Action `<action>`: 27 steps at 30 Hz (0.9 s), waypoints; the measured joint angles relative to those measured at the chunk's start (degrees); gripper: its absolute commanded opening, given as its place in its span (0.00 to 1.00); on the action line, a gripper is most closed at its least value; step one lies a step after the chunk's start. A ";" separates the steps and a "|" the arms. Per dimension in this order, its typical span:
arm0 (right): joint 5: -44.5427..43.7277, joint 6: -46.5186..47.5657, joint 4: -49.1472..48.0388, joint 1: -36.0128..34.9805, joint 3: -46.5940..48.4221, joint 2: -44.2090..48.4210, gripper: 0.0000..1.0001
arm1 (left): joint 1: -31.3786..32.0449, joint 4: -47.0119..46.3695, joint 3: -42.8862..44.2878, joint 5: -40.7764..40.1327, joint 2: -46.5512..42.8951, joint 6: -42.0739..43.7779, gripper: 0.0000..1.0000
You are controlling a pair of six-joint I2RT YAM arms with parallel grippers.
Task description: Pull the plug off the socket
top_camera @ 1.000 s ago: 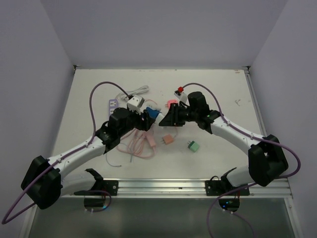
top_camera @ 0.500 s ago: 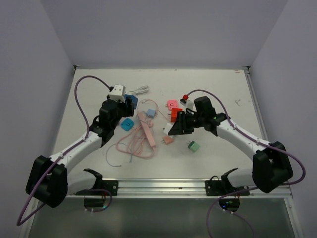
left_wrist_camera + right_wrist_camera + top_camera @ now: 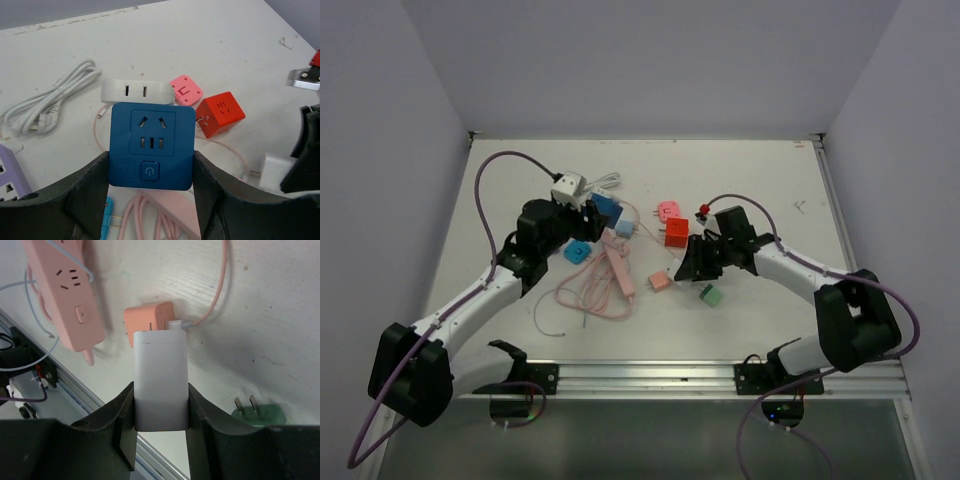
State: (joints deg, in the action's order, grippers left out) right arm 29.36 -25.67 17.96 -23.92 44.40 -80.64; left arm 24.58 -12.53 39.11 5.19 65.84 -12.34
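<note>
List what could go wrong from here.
1. The white plug, held in the right gripper, is close to the orange adapter and the pink cable. Moving it could snag the cable or shove the adapter.
2. The left gripper holds the blue socket only by its sides, well above the table. A slip could knock them.
</note>
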 measured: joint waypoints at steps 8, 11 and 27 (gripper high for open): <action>-1.49 -3.87 -4.85 0.44 -0.70 -6.32 0.57 | 1.05 4.96 0.00 8.57 -3.74 1.53 0.00; -1.90 -4.28 -5.38 0.68 -0.59 -6.16 0.71 | 1.73 6.01 0.00 11.19 -4.00 2.19 0.00; -2.23 -2.19 3.34 0.74 17.29 -2.80 0.81 | 11.10 10.86 1.18 15.72 -0.09 7.15 0.00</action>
State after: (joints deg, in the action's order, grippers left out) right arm 27.14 -27.86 21.30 -23.18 61.69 -83.44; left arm 35.68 -1.67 40.29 20.91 65.76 -5.19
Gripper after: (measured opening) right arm 0.808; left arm 0.637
